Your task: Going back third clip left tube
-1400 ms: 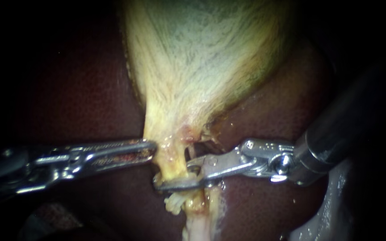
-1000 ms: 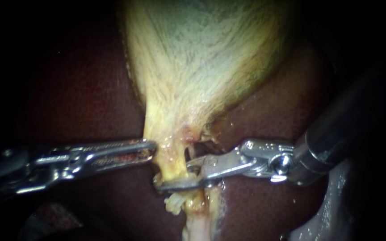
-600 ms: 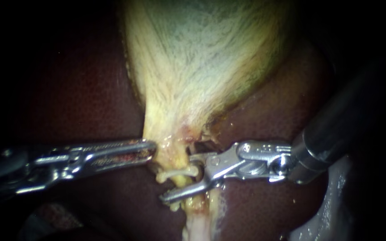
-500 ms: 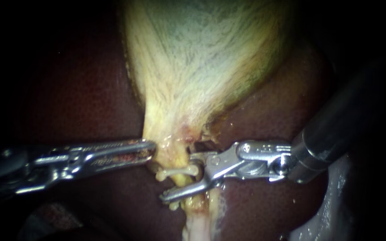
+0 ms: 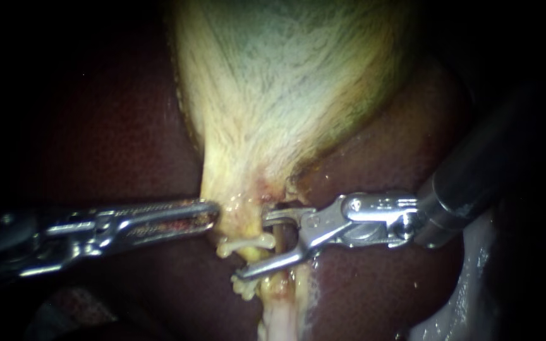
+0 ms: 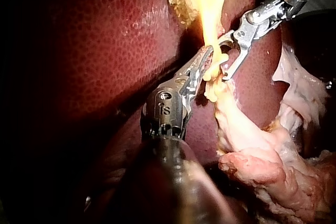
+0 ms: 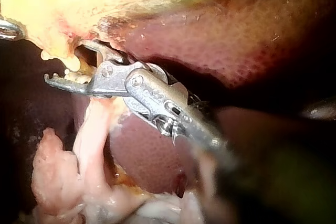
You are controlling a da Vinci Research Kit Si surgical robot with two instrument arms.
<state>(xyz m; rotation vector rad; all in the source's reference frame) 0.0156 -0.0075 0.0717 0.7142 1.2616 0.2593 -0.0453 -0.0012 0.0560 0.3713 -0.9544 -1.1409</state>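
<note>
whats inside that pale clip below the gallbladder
The clip closes round a yellowish tube running down from the gallbladder. The stretch it pinches is covered; dark liver lies behind.

Light is pooling at the middle of my view and glinting wetly on the dark red liver (image 5: pixel 374 158); toward the edges the scene is fading into black around me.

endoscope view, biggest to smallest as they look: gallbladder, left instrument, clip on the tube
1. gallbladder
2. left instrument, what shows of it
3. clip, by far the smallest
</note>
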